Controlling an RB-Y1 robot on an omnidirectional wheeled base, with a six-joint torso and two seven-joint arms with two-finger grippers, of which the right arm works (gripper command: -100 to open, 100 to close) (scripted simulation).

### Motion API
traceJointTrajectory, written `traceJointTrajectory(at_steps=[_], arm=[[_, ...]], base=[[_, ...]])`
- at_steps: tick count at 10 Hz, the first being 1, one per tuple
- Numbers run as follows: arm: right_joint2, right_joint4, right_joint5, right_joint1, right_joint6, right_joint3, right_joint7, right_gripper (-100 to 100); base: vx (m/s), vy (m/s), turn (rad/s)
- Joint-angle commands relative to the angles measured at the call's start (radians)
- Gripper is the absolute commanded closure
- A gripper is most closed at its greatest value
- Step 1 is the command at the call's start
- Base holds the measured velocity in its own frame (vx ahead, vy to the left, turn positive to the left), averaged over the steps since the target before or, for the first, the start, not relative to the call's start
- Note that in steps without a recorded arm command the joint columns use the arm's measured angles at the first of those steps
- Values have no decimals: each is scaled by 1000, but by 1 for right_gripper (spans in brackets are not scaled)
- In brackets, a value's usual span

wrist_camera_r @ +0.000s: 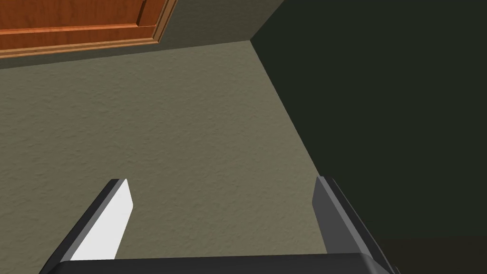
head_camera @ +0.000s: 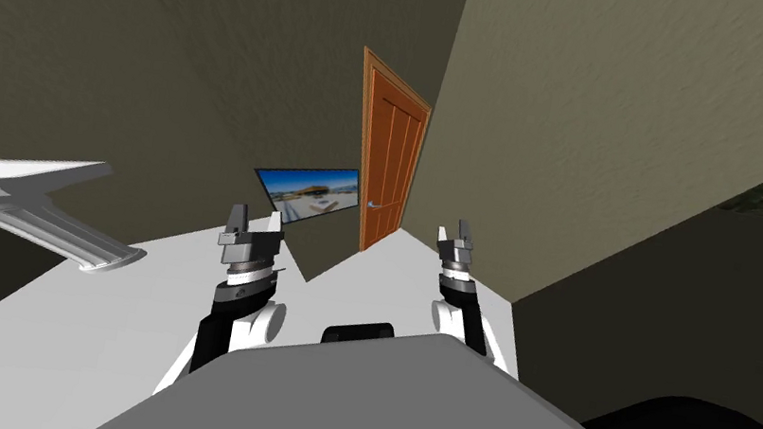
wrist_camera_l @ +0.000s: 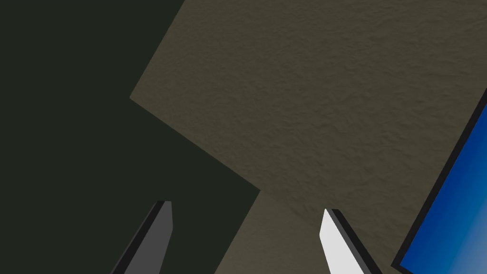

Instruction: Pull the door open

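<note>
Standing well apart from the door [head_camera: 387, 165], so prone to trouble on the way in: could brush the framed blue picture [head_camera: 311, 193] hanging just beside the door's left edge with the left end effector [head_camera: 254, 220], or drift toward the wall corner on the other side. Could also miss the small pale lever handle [head_camera: 374, 205] on the left side of the leaf, too small to read in detail; likely to slip off it under a shallow or off-centre pinch once pulling begins. Might block the swing as well, if parked squarely in front and too close when the leaf comes round. Looks shut, flush in its frame: orange-brown with a wood grain, tall recessed panels, a lighter trim around the edge. Sits in the far wall beside the meeting of two olive-grey walls, at the end of the white floor [head_camera: 67, 310]. Appears again in the right wrist view as a panelled corner with its trim, far beyond the right end effector [head_camera: 456, 235]. Both end effectors raised ahead of the chest and holding nothing, left blades spread wide, right blades likewise wide. Further out to the left, a white fixture with a ribbed arm and a brass-coloured bar [head_camera: 17, 202], well apart from the line to the door.
</note>
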Motion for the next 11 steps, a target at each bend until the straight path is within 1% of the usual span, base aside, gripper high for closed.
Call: traceJointTrajectory(at_steps=[1, 7, 11], arm=[[-15, 41, 1, -11, -13, 0, -14, -100], [-46, 156, 5, -41, -49, 3, -45, -100], [-68, 248, 9, -65, -78, 6, -71, -100]], base=[[113, -11, 120], [93, -19, 73], [90, -16, 91]])
